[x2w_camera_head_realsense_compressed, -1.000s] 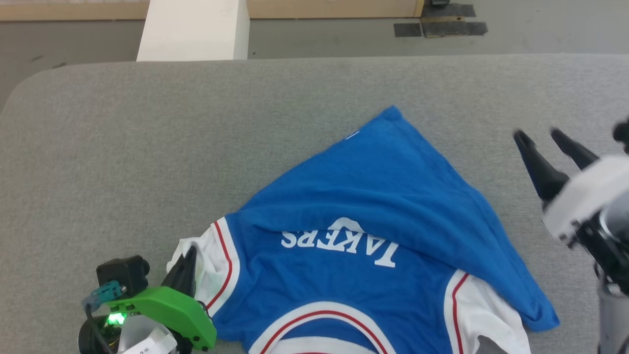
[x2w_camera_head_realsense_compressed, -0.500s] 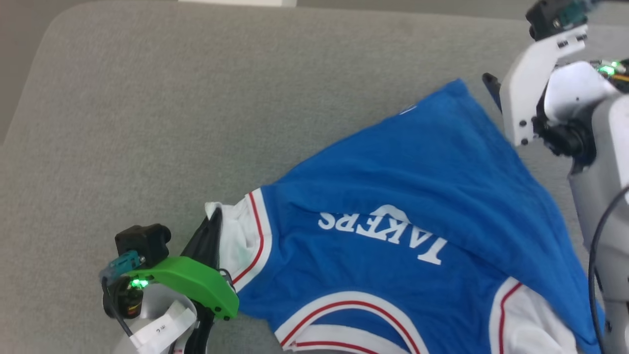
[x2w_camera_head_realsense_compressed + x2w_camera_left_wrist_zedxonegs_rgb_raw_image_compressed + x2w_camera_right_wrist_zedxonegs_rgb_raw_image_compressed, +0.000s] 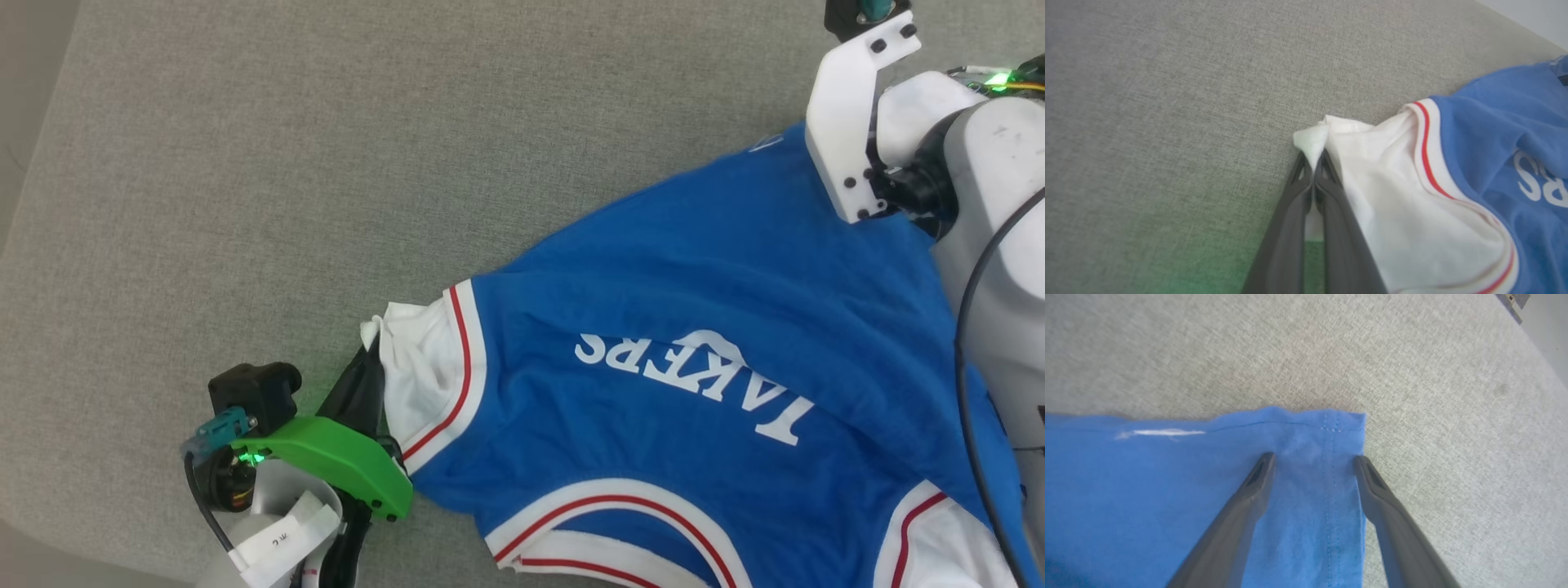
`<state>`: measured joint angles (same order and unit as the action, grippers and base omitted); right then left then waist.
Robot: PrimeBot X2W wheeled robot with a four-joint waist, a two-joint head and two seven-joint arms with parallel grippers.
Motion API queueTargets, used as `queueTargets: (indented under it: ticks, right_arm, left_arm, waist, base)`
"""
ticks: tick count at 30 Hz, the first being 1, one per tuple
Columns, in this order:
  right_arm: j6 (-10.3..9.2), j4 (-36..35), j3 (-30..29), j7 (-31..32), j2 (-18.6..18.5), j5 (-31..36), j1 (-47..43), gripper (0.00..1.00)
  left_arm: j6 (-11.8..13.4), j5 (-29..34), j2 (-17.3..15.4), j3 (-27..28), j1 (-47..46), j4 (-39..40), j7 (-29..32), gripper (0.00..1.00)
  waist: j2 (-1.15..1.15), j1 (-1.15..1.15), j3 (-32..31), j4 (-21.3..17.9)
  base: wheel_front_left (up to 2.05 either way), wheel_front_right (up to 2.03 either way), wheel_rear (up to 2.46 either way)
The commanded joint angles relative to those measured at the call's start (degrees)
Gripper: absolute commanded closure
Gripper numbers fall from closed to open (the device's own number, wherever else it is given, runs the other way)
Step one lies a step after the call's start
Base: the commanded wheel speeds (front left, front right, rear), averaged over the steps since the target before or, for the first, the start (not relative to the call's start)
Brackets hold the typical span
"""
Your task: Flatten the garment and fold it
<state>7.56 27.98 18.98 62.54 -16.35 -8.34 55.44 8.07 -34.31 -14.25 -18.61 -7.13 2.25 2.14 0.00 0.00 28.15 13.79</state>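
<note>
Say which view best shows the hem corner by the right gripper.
Right wrist view: the hem corner, stitching clear, lies ahead of the open right gripper. In the head view the white bracket covers it; the left wrist view catches that end of the garment, tiny.

Your tabletop [image 3: 326, 163]: grey woven cover, fine even weave, with its edge running down the far left of the head view and a rounded corner low on that side. One item lies on it, the garment [image 3: 702, 278]: royal blue, white lettering upside down to you, red-and-white trim. It spreads rumpled over the right part of the surface. A stitched hem corner sits flat on the grey cloth at the far side, and a white sleeve [image 3: 420, 367] is bunched at its left end
</note>
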Motion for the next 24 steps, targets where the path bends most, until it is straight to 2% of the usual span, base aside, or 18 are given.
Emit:
queueTargets:
  ticks: [1,2,3,6,10,15,20,24]
  right_arm:
    - [-0.08,1.45,0.72,1.35,-0.03,-1.33,-1.19,0.06]
    - [-0.08,1.58,0.81,1.88,-0.12,-1.84,-1.23,0.59]
    - [-0.08,1.48,0.62,1.98,-0.16,-2.49,-1.22,0.98]
    - [-0.08,0.57,-0.22,0.52,-0.22,-3.98,-1.21,1.0]
    - [-0.08,-2.18,-4.42,-6.02,0.51,-6.94,-2.1,1.0]
    - [-0.08,-9.28,-9.57,-12.97,-0.01,-12.44,-8.11,1.0]
    - [-0.08,-19.05,-14.64,-13.16,-2.1,-16.94,-20.09,1.0]
    - [-0.08,-27.12,-19.86,-10.23,-1.43,-20.65,-32.45,1.0]
  left_arm:
    - [-0.22,-0.31,0.06,0.15,-0.81,-0.55,-0.2,1.0]
    - [-0.16,-0.32,-0.03,0.23,-0.75,-0.7,-0.26,1.0]
    - [-0.08,-0.31,-0.16,0.3,-0.68,-0.86,-0.25,1.0]
    - [0.07,-0.24,-0.69,0.51,-0.53,-1.03,-0.16,1.0]
    - [0.61,-0.12,-1.61,0.97,0.16,-0.96,0.17,1.0]
    - [1.91,-0.25,-2.74,1.79,2.57,-0.37,0.74,1.0]
    - [3.03,-0.66,-3.6,2.43,5.6,0.75,1.27,1.0]
    - [3.81,-1.04,-3.76,2.58,7.63,1.56,1.61,1.0]
  waist:
    - [0.0,0.0,0.19,-0.16]
    - [0.0,0.0,-0.08,-0.45]
    - [0.0,0.0,-0.48,-0.79]
    - [0.0,0.0,-1.99,-1.81]
    - [0.0,0.0,-5.62,-3.74]
    - [0.0,0.0,-11.71,-7.19]
    - [0.0,0.0,-16.79,-11.24]
    - [0.0,0.0,-19.6,-14.05]
  base:
    - [0.0,0.0,0.0]
    - [0.0,0.0,0.0]
    - [0.0,0.0,0.0]
    - [0.0,0.0,0.0]
    - [0.0,0.0,0.0]
    - [0.0,0.0,0.0]
    - [0.0,0.0,0.0]
    - [0.0,0.0,0.0]
